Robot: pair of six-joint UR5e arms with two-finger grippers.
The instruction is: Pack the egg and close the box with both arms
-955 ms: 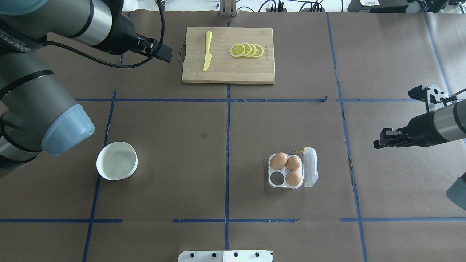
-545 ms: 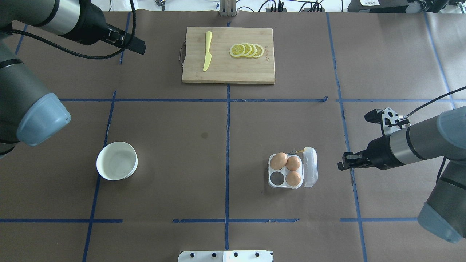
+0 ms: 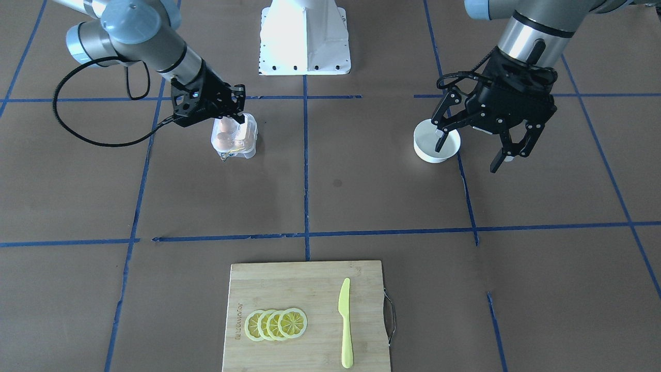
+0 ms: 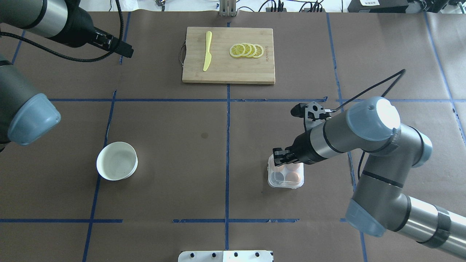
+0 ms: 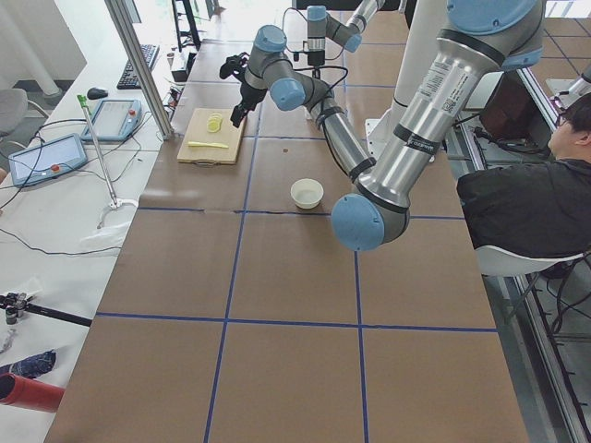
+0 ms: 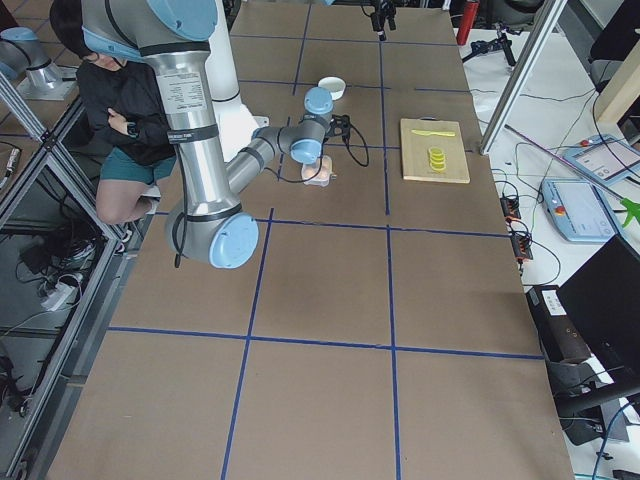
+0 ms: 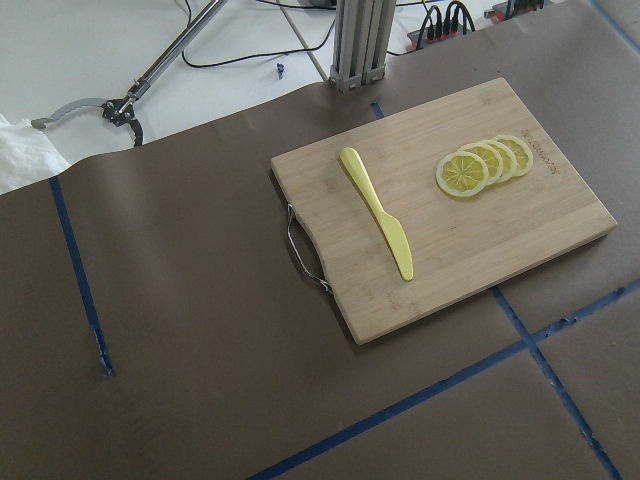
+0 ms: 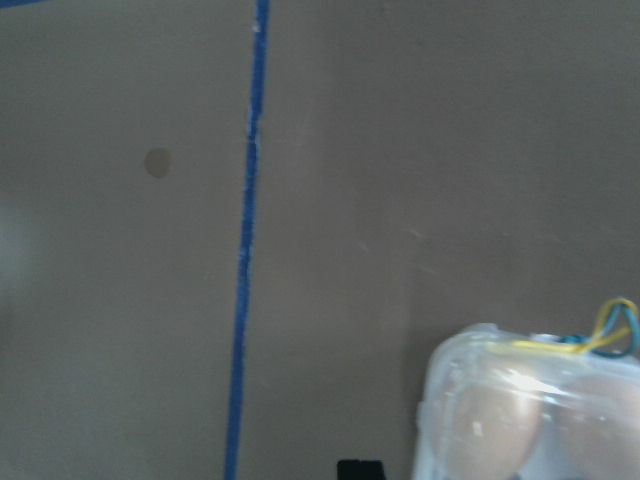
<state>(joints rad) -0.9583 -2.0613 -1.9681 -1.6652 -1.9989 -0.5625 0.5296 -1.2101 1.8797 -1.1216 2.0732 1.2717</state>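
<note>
The box, a clear plastic carton, sits right of the table's centre with its lid down over three orange-brown eggs. One cell looks bare. My right gripper looks shut and sits on the far edge of the lid. The front view shows it on top of the box. The right wrist view shows the clear lid over the eggs. My left gripper hangs at the far left. In the front view it is open and empty, above the bowl's side.
A white bowl stands at the left. A wooden cutting board with a yellow knife and lemon slices lies at the far middle. Blue tape lines cross the brown table cover.
My right arm swung in from the table's right to above the box. The lid, open at the right before, now lies down over the eggs. My left gripper drew back leftward.
</note>
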